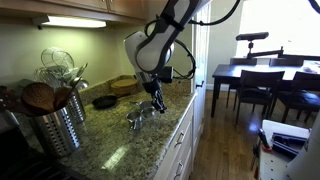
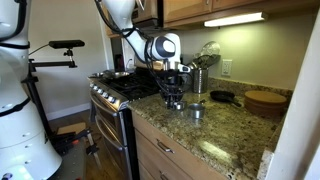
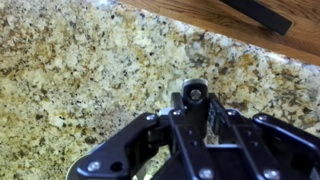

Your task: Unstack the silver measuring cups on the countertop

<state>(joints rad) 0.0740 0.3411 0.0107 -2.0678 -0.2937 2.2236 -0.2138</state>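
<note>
**Gripper low beside the cups at mid-counter**

In an exterior view, the ribbed utensil canister (image 1: 55, 128) stands nearest, at the lower left of the frame, on the speckled countertop (image 1: 118, 152). Past it, near the middle of the frame, the silver measuring cups (image 1: 136, 116) sit as a small shiny cluster on the granite. How many are nested is too small to tell. The gripper (image 1: 156, 103) hangs just to their right, pointing down and close to the surface. It most likely holds one of them.

The wrist view shows the black gripper across the bottom of the frame, over bare granite, with a strip of wood floor (image 3: 215, 22) along the top. The fingertips are in sight, and the jaws are partly closed, most likely on a cup.

Further back a black pan (image 1: 104, 101) lies on the counter. Farthest, at the right, is a dark dining table (image 1: 250, 72).

The cups look like thin steel, so they are probably light, rigid and slick. Nested ones may cling and come up together, and the stack could skate on the glossy stone. The flat handle of the top cup, or its rim wall pinched inside and out, seems the best hold.
</note>
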